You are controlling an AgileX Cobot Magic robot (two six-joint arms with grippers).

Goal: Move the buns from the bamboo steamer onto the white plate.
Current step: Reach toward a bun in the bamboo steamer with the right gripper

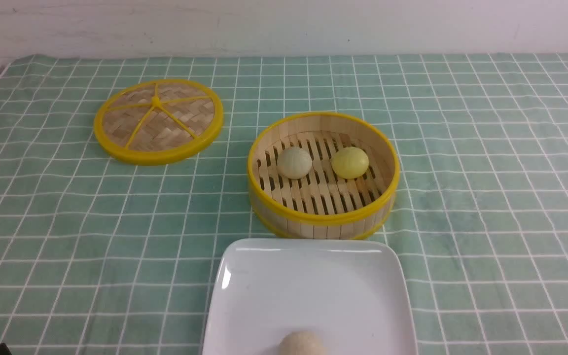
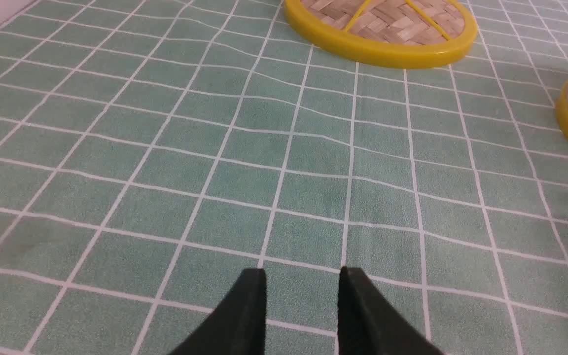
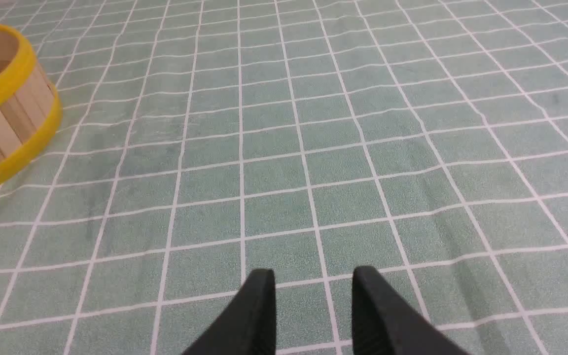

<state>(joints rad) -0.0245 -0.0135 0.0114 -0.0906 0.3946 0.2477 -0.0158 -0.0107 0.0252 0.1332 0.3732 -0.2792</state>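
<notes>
Bamboo steamer (image 1: 323,217), uncovered, holds both buns: the cream-white bun (image 1: 294,162) beside the yellow bun (image 1: 350,162). The white plate (image 1: 264,296) lies just in front of the steamer. Its near edge is cut off, as is the beige bun (image 1: 302,343) on it. Left gripper (image 2: 302,296) and right gripper (image 3: 313,296): jaws parted, empty, only the tips showing.

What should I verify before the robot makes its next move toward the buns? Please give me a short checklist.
1. The lid is off the bamboo steamer: ok.
2. The cream bun and yellow bun lie apart inside it: ok.
3. The white plate has bare space: ok, a beige bun takes only its near edge.
4. The left gripper is open, empty: ok.
5. The right gripper is open, empty: ok.
6. A gripper is over a bun: not ok, both face bare cloth.
</notes>
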